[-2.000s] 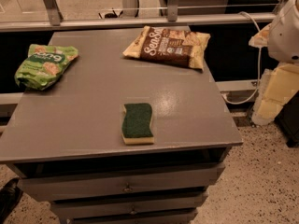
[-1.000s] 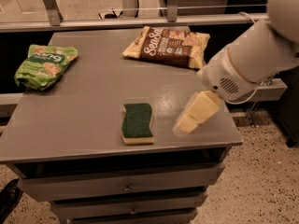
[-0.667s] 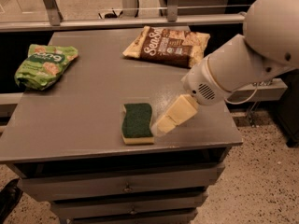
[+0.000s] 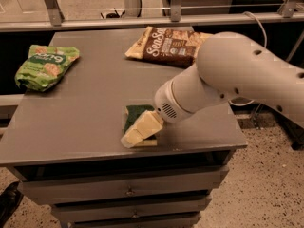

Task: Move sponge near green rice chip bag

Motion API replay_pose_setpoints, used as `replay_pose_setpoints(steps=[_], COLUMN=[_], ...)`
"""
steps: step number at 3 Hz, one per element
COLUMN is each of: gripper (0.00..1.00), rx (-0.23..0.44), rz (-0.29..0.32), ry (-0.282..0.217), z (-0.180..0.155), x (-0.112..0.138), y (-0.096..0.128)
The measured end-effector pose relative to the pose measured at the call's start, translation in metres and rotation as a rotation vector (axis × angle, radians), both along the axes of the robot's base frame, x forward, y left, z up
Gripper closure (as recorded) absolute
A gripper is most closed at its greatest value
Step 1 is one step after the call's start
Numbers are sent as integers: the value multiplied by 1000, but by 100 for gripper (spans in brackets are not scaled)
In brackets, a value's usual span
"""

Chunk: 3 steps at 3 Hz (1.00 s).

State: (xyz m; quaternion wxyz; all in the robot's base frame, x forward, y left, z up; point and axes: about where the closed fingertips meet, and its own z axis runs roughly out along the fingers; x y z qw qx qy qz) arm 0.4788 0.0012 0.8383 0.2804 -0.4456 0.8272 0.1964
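Observation:
The sponge [image 4: 134,114] lies near the front edge of the grey cabinet top [image 4: 85,118], its dark green scrub side up and pale yellow foam showing at the bottom. My gripper [image 4: 136,133] reaches in from the right and sits right over the sponge's front half, covering most of it. The green rice chip bag [image 4: 46,65] lies at the far left of the top, well apart from the sponge.
A brown and cream snack bag [image 4: 164,46] lies at the back, partly behind my white arm [image 4: 228,84]. The cabinet has drawers [image 4: 128,190] below. A metal rail [image 4: 142,20] runs behind it. Speckled floor lies to the right.
My arm has swung in from the right and down to the left. The gripper now sits over the sponge instead of beside it. The sponge and both bags have not moved.

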Motion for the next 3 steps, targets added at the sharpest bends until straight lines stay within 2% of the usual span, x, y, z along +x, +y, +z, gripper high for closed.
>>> replay_pose_setpoints(steps=[1, 3], gripper=[0, 49], rx=[-9, 6], rz=[-29, -62], ry=[6, -2], z=[-15, -15], x=[3, 6], y=[-2, -6])
